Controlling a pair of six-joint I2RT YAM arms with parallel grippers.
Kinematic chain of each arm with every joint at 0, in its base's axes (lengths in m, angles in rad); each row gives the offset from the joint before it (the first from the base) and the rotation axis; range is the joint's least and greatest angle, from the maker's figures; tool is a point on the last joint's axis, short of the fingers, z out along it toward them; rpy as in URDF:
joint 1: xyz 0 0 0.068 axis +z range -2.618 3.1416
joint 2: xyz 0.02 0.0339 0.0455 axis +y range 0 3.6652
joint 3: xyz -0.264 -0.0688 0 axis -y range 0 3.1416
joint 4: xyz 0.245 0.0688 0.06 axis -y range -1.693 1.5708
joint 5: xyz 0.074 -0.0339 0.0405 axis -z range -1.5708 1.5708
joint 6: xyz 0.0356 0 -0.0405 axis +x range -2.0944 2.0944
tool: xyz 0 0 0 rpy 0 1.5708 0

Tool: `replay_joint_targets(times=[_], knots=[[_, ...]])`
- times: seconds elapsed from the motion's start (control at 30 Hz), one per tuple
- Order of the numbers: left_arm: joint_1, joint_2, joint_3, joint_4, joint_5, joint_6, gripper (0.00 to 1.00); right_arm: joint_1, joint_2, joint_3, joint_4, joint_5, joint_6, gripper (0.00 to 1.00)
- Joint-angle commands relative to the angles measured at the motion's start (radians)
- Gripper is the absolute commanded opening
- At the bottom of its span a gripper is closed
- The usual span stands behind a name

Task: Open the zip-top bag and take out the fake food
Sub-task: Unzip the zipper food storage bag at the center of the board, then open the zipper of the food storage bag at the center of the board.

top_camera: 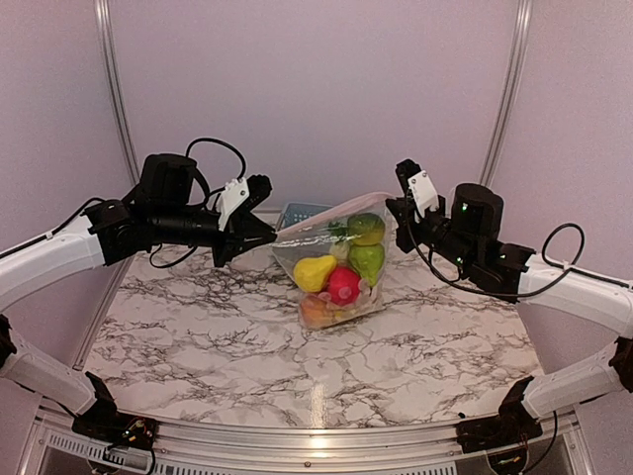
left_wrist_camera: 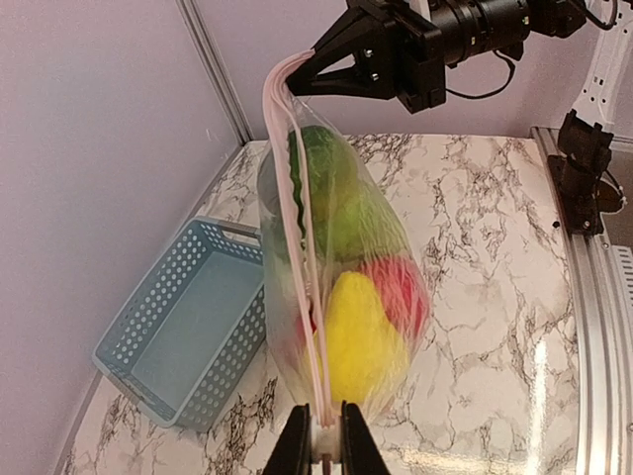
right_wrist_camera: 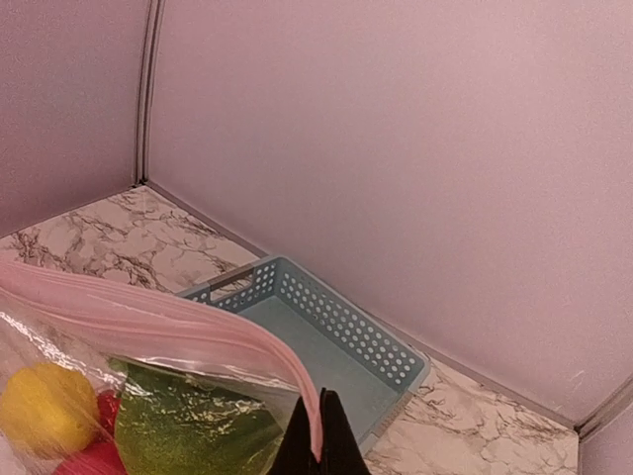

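The clear zip-top bag hangs stretched between my two grippers above the marble table. Its pale pink zipper strip runs from one gripper to the other and looks open. My left gripper is shut on one end of the strip. At the other end my right gripper is shut on the strip's corner. Inside the bag lies the fake food: a yellow piece, a red-pink one and green ones.
A light blue slotted basket stands behind the bag near the back wall, also in the left wrist view and the right wrist view. The marble table ends at a metal rail in front.
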Motion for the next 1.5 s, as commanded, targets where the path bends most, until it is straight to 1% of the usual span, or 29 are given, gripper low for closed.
replay_joint_targets(times=[0.0, 0.07, 0.17, 0.23, 0.37, 0.4, 0.47, 0.53, 0.77, 1.0, 1.47], knots=[[0.016, -0.048, -0.018, -0.084, -0.015, -0.012, 0.00, -0.035, -0.008, 0.020, 0.063, 0.063, -0.013, 0.00], [0.016, -0.046, -0.018, -0.075, -0.009, -0.013, 0.00, -0.036, -0.004, 0.024, 0.061, 0.035, -0.022, 0.00], [0.017, -0.041, -0.014, -0.062, 0.004, -0.017, 0.04, -0.035, 0.005, 0.030, 0.048, -0.017, -0.033, 0.00], [0.017, -0.036, -0.007, -0.054, 0.012, -0.018, 0.10, -0.024, 0.010, 0.031, 0.044, -0.039, -0.048, 0.00], [0.017, -0.028, 0.016, -0.031, 0.035, -0.031, 0.33, 0.005, 0.023, 0.030, 0.040, -0.053, -0.088, 0.00], [0.017, -0.028, 0.021, -0.021, 0.040, -0.035, 0.37, 0.012, 0.025, 0.028, 0.042, -0.053, -0.097, 0.00], [0.017, -0.029, 0.028, -0.004, 0.044, -0.043, 0.42, 0.021, 0.024, 0.022, 0.048, -0.054, -0.108, 0.00], [0.020, -0.027, 0.040, 0.018, 0.043, -0.054, 0.44, 0.031, 0.023, 0.019, 0.052, -0.063, -0.116, 0.00], [0.027, 0.042, 0.133, 0.027, 0.027, -0.078, 0.45, 0.056, 0.011, -0.002, 0.094, -0.091, -0.145, 0.00], [0.027, 0.171, 0.280, -0.096, 0.065, -0.081, 0.41, 0.080, 0.010, 0.005, 0.111, -0.097, -0.156, 0.00], [0.010, 0.268, 0.349, -0.171, 0.112, -0.098, 0.33, 0.114, 0.027, 0.020, 0.135, -0.104, -0.168, 0.00]])
